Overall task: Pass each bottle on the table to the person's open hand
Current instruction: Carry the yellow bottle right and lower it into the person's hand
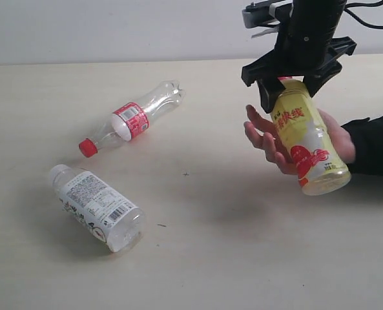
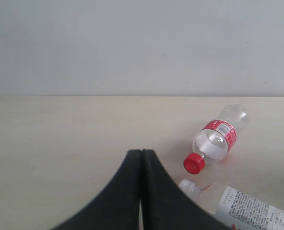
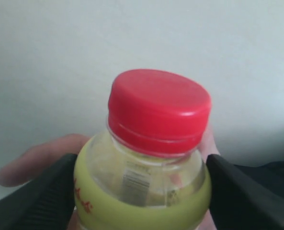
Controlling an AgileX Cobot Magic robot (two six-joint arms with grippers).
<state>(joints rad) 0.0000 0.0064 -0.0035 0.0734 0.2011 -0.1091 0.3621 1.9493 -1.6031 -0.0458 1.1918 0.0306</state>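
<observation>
Yellow bottle point(image 1: 307, 139): right gripper point(image 1: 287, 87) jaws clamp its shoulder, at the hand point(image 1: 267, 137). Left gripper point(image 2: 141, 155) jaws closed, empty. Step: handover. Next: release once hand grips.

A plain pale grey-white wall point(image 1: 113, 32) runs behind the beige desk point(image 1: 210, 258) — soft, even light, faint shadows on its surface.

Ext cam looks down over my table point(image 1: 243, 258); L wrist cam sits low, shares the slim bottle point(image 2: 217, 139) w/ it; R wrist cam close-up on yellow bottle point(image 3: 142, 203).
</observation>
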